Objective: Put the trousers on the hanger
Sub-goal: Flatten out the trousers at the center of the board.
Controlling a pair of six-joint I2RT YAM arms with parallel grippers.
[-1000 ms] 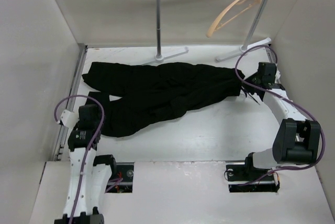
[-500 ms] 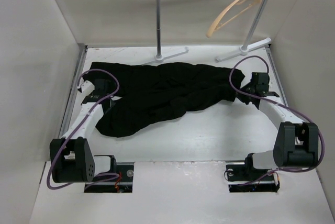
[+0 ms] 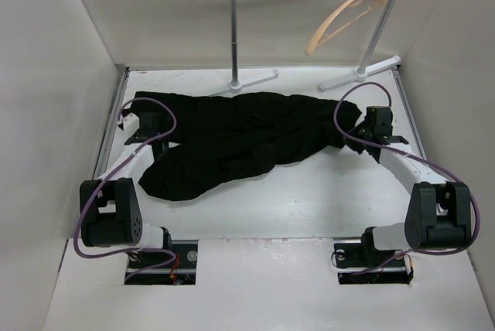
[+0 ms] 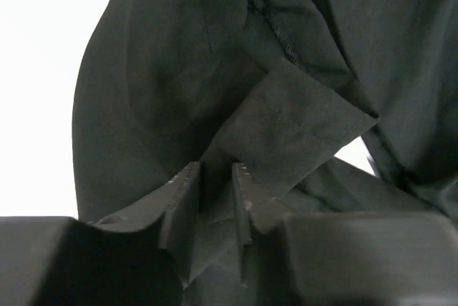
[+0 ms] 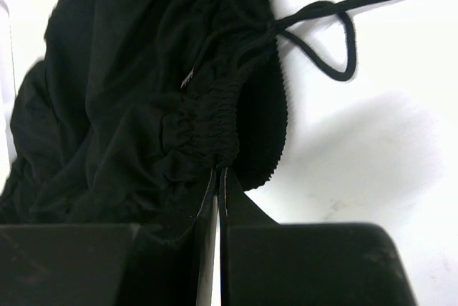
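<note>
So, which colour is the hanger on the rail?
The hanger is light tan; top external view.

I saw a white bench (image 3: 309, 199) boxed in by plain beige walls (image 3: 46, 76), evenly lit, with a white metal rail stand (image 3: 234, 29) at the back.

A white rail stand (image 3: 233, 29) rises at the far edge of the white table (image 3: 325, 199), its two upright posts joined by a horizontal bar at the top, each post set on a flat angled foot. Plain pale walls (image 3: 46, 76) close the table in on the left, right and back. A pale board (image 3: 263, 284) with two rectangular cut-outs runs along the near edge.
</note>
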